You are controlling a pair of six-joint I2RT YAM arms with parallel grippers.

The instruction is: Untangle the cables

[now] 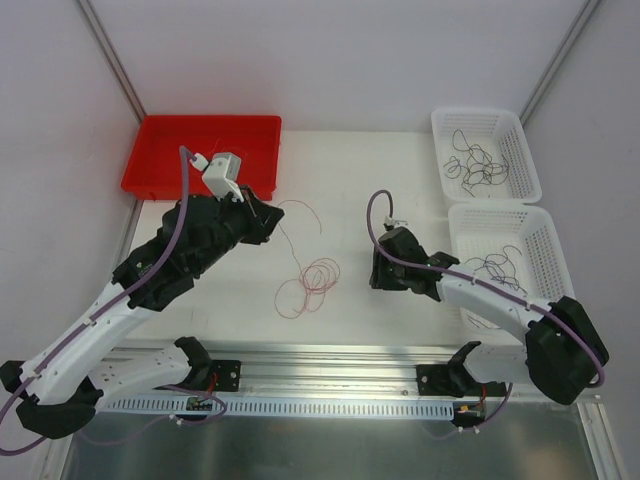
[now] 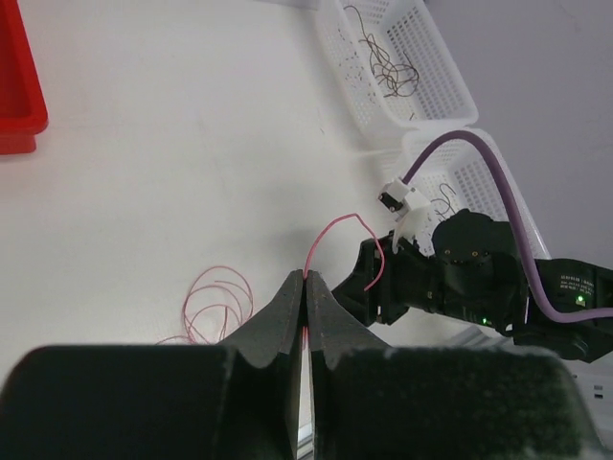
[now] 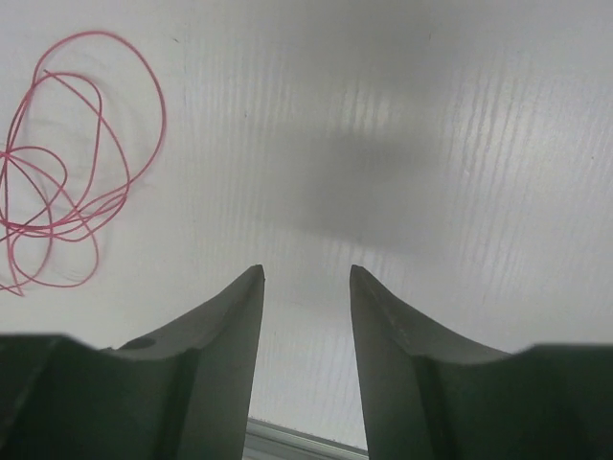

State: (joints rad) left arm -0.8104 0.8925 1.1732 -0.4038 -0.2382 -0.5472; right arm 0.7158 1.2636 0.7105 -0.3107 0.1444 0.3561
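left end effector [image 2: 305, 280] clenched on one end of the red cable [image 1: 312, 278], coil lying mid-worktop [image 1: 350, 180] between the arms, right end effector [image 3: 306, 276] released and empty; lift slowly so the loops pay out without knotting.

White arms [image 1: 95, 328] with black joints, purple hoses [image 2: 474, 138], dark fingers [image 3: 230, 331]

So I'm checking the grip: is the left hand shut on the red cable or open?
Shut: the left hand has its fingers pressed together, with the red cable pinched between the tips.
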